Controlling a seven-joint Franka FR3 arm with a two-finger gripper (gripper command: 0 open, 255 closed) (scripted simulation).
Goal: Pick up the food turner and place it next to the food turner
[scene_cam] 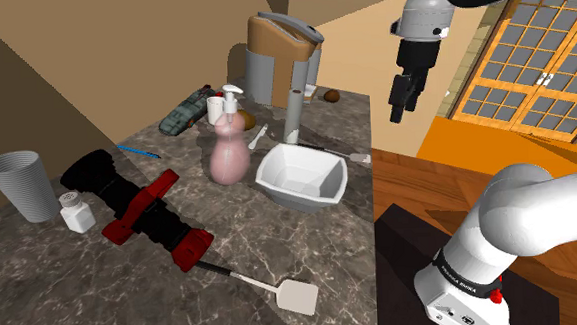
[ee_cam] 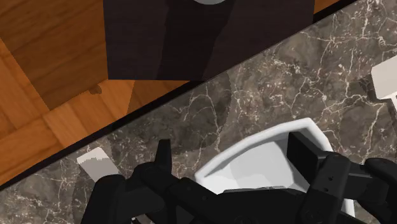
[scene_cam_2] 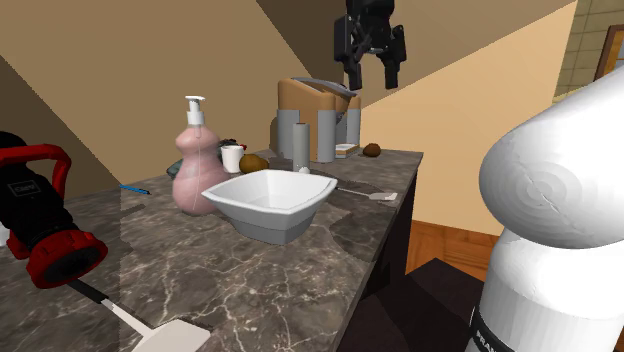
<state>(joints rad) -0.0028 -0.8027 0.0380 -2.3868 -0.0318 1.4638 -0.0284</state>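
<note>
A food turner (scene_cam: 282,287) with a black handle and a white blade lies near the marble counter's front edge, next to a red and black tool; it is also seen low in the second exterior view (scene_cam_2: 150,325). A smaller turner (scene_cam: 346,156) with a thin handle and a pale blade lies beside the white bowl (scene_cam: 323,197), close to the counter's edge (scene_cam_2: 375,194). My gripper (scene_cam: 402,103) hangs high above that edge, open and holding nothing (scene_cam_2: 371,72). From the wrist, the open gripper (ee_cam: 234,159) looks down on the bowl (ee_cam: 267,159), with the small blade (ee_cam: 95,162) to one side.
A pink soap dispenser (scene_cam: 228,149), a tan and grey block (scene_cam: 282,57), a grey ribbed cup (scene_cam: 22,183), a white shaker (scene_cam: 75,211) and the red and black tool (scene_cam: 133,208) crowd the counter. The dark stand (ee_cam: 210,38) and wooden floor lie beyond its edge.
</note>
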